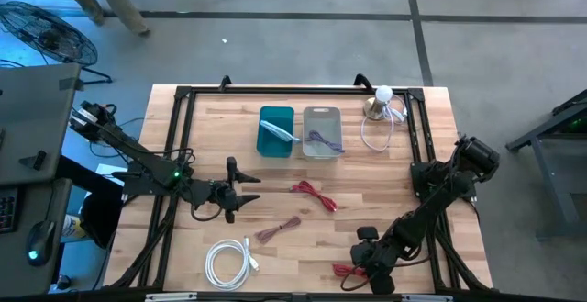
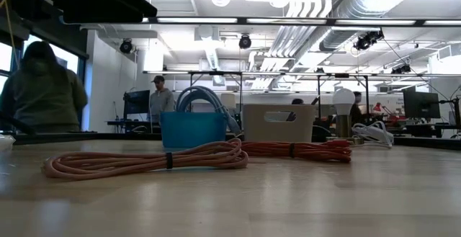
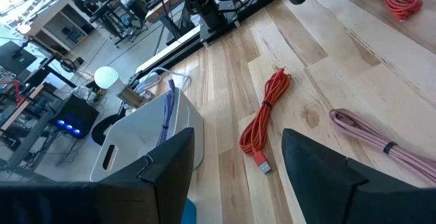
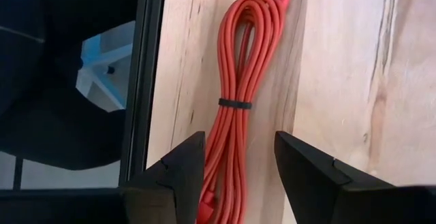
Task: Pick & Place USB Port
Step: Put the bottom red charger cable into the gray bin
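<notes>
Right gripper (image 4: 235, 176) is down at the near edge of the table (image 1: 404, 173), jaws spread and empty, straddling the bundled red USB cable (image 4: 238, 81) there. From the wrist view the coil runs lengthwise between the two fingers (image 4: 174, 176), tie band just ahead of the tips, plug at the far end. Reads as a pre-grasp lineup: fingers either side of the bundle so a close catches all strands at once. Can't tell from here whether the tips have reached the wood; the high view is too coarse at that corner. Left gripper (image 1: 240, 195) sits over the table's left-middle, also open with nothing in it, aimed toward the second red cable (image 3: 262, 122) mid-table and the pink cable (image 3: 371, 139) beside it, near neither. Blue bin (image 1: 276, 129) and grey bin (image 1: 321, 130) stand side by side at the far-centre, each already holding a cable, so likely the drop targets. White cable (image 1: 229, 261) lies coiled near the front-left, well apart from both grippers. Lamp bulb (image 1: 383, 95) with its cord sits at the back right, out of the way.
</notes>
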